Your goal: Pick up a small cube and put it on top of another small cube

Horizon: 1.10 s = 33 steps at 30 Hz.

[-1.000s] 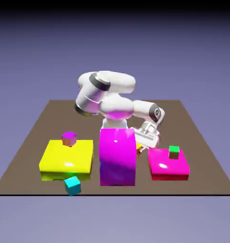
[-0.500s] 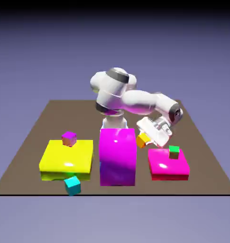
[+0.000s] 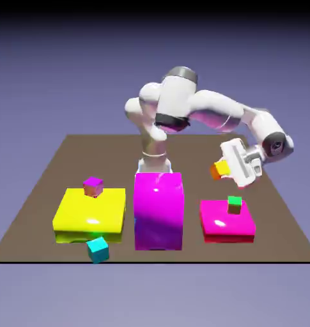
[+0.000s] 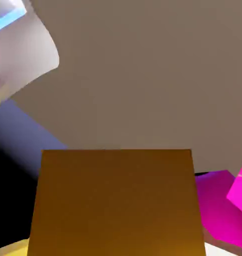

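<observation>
My gripper point(image 3: 225, 168) is shut on the small orange cube point(image 3: 220, 170) with a yellowish face and holds it in the air, above and a little to the exterior view's left of the low magenta block point(image 3: 227, 223). In the hand view this orange cube point(image 4: 117, 202) fills the lower middle and hides the fingertips. The other small cube point(image 3: 93, 186), magenta-purple on top with orange-brown sides, rests on the yellow block point(image 3: 90, 213) at the exterior view's left, far from the gripper.
A tall magenta block point(image 3: 158, 211) stands between the yellow block and the low magenta block. A green-topped cube point(image 3: 234, 204) sits on the low magenta block. A teal cube point(image 3: 98, 249) lies at the table's near edge, below the yellow block.
The arm has swung up and toward the exterior view's right, lifting the orange cube from beside the tall magenta block to well above the table. The gripper has stayed shut on it.
</observation>
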Each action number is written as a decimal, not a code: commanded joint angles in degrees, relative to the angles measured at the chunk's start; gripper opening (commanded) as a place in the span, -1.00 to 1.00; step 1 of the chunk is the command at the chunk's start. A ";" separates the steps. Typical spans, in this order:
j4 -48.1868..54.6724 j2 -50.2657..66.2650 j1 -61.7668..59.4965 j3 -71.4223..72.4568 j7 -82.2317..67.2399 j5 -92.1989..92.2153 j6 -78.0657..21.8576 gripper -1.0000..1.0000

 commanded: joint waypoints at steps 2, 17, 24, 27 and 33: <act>4.07 -2.96 -2.86 -4.15 1.35 4.37 4.19 -1.00; 27.22 -22.02 -26.28 -35.03 11.44 28.17 32.39 -1.00; 18.59 -26.61 -40.82 -44.45 13.71 22.33 29.83 -1.00; 12.92 -29.86 -47.05 -46.54 13.90 21.27 24.23 -1.00; 6.09 -33.68 -49.57 -47.63 12.47 22.83 15.00 -1.00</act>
